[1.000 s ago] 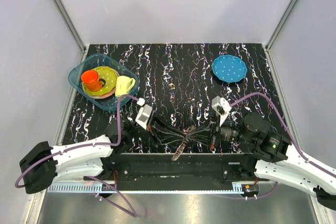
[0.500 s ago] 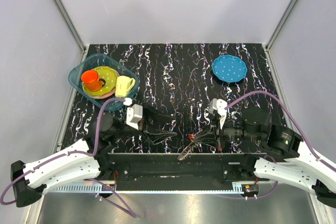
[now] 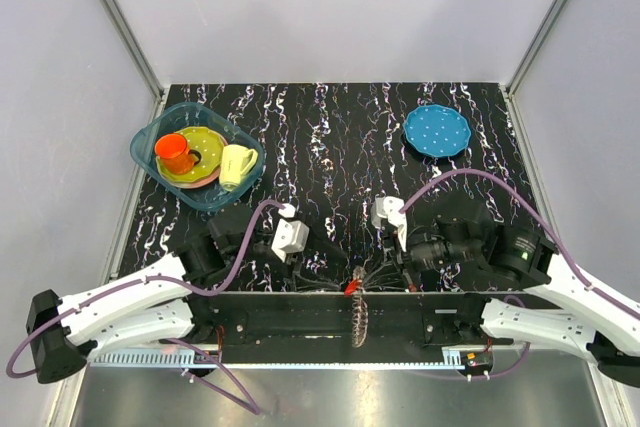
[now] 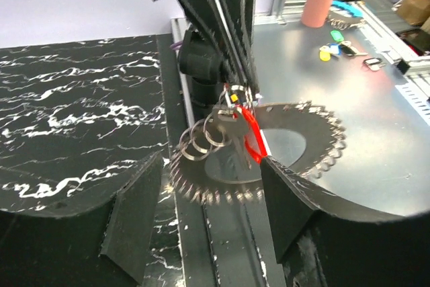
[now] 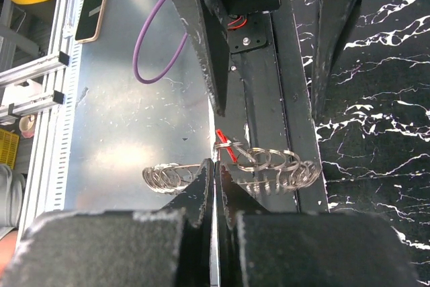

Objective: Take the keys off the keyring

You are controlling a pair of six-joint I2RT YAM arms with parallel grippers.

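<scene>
Black marbled tabletop [image 3: 340, 137] lies open beyond the arms. At its near edge the right gripper [image 5: 216, 166] pinches shut on the keyring [image 4: 312, 126], red key [image 4: 250, 136] by its fingertips. The left gripper [image 4: 211, 186] stands with jaws apart just beside the ring. Far back sit the blue plate [image 3: 436, 130] and the dish tub [image 3: 147, 137].

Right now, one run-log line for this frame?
left gripper: open, keyring just beyond its fingertips | right gripper: shut on keyring | red key: on keyring | stage: keys not yet removed
</scene>
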